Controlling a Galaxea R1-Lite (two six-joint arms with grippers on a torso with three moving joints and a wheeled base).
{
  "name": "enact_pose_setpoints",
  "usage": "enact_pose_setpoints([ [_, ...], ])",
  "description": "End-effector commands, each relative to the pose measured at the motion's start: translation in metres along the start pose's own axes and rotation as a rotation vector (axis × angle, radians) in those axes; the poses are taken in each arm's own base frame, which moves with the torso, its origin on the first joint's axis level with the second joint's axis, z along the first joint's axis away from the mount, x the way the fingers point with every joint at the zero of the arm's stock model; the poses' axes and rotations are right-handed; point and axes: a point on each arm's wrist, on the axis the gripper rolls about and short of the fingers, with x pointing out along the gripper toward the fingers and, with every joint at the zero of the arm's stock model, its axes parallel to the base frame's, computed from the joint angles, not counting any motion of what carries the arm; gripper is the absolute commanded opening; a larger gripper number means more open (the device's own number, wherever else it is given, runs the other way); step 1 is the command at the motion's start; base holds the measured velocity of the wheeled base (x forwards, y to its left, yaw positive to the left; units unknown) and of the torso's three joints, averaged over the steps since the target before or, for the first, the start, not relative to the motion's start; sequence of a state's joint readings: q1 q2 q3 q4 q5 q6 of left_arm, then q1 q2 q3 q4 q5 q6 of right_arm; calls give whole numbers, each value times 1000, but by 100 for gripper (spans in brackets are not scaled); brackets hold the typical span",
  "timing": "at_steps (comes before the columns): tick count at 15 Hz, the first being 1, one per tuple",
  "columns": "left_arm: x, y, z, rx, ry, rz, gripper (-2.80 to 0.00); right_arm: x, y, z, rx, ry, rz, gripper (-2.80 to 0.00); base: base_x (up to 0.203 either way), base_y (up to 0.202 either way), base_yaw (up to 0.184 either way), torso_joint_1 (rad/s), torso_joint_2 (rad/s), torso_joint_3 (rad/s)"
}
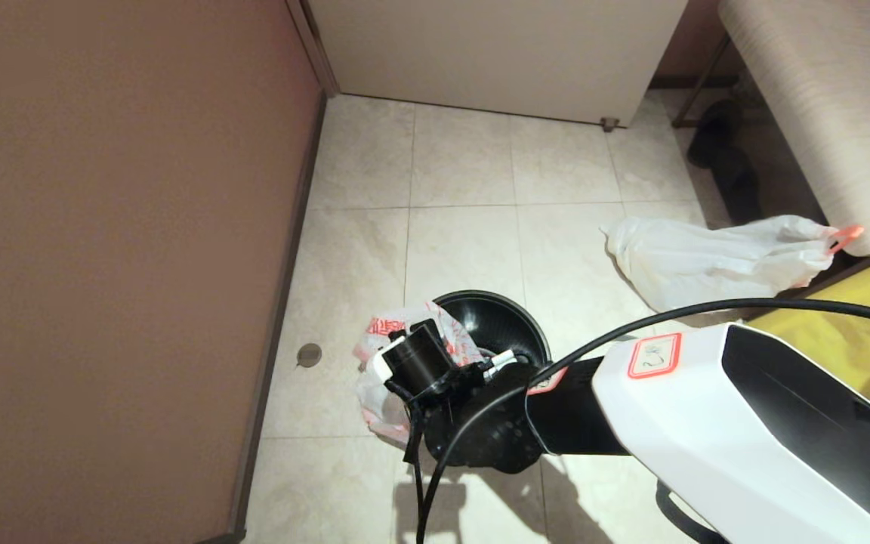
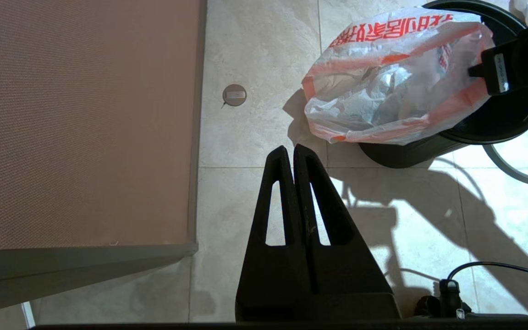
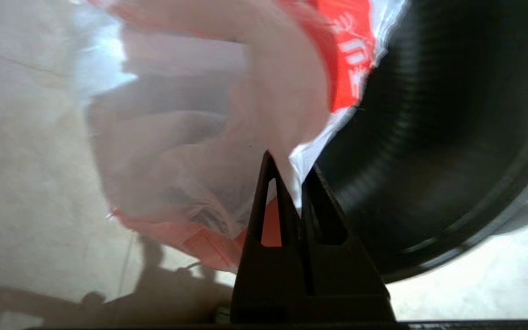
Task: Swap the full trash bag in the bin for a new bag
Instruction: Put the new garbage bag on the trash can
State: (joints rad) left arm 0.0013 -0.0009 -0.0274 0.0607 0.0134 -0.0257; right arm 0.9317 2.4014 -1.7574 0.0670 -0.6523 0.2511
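The bin (image 1: 497, 321) stands on the tiled floor, black and round, its dark inside (image 3: 452, 137) bare in the right wrist view. The new bag (image 1: 376, 393), white with orange-red print, hangs over the bin's left wall (image 2: 497, 123) and bulges outward (image 2: 383, 91). My right gripper (image 3: 290, 164) is shut on that bag's edge (image 3: 190, 137) at the bin's rim; in the head view its fingers are hidden under the wrist. The full trash bag (image 1: 714, 257) lies on the floor to the right, orange tab at its end. My left gripper (image 2: 290, 149) hangs shut and empty above the floor.
A brown wall (image 1: 118, 264) runs along the left, with a round floor drain (image 1: 309, 353) near it. A grey hoop (image 2: 511, 170) lies by the bin. A yellow bag (image 1: 858, 340), a bench (image 1: 805, 91) and dark shoes (image 1: 729, 166) crowd the right.
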Motion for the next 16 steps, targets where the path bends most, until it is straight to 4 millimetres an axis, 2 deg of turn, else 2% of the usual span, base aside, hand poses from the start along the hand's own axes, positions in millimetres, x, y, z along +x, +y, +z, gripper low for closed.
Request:
enact_pose_setpoints([
  [1, 0, 0, 0, 0, 1, 1, -280, -8, -11, 9, 21, -11, -31, -280, 0, 0, 0, 0, 0, 0],
  [2, 0, 0, 0, 0, 1, 1, -280, -15, -18, 10, 32, -4, -35, -280, 0, 0, 0, 0, 0, 0],
  [5, 0, 0, 0, 0, 1, 1, -280, -28, -35, -19, 27, 98, -72, -280, 0, 0, 0, 0, 0, 0],
  [8, 0, 0, 0, 0, 1, 1, -280, -36, -61, -37, 87, 160, -124, -280, 0, 0, 0, 0, 0, 0],
  [11, 0, 0, 0, 0, 1, 1, -280, -44, -83, -38, 148, 173, -158, -280, 0, 0, 0, 0, 0, 0],
  [12, 0, 0, 0, 0, 1, 1, -280, -45, -86, -45, 140, 192, -167, -280, 0, 0, 0, 0, 0, 0],
  [13, 0, 0, 0, 0, 1, 1, -280, -40, -90, -53, 133, 215, -184, -280, 0, 0, 0, 0, 0, 0],
  [16, 0, 0, 0, 0, 1, 1, -280, -9, -104, -71, 167, 254, -246, -280, 0, 0, 0, 0, 0, 0],
])
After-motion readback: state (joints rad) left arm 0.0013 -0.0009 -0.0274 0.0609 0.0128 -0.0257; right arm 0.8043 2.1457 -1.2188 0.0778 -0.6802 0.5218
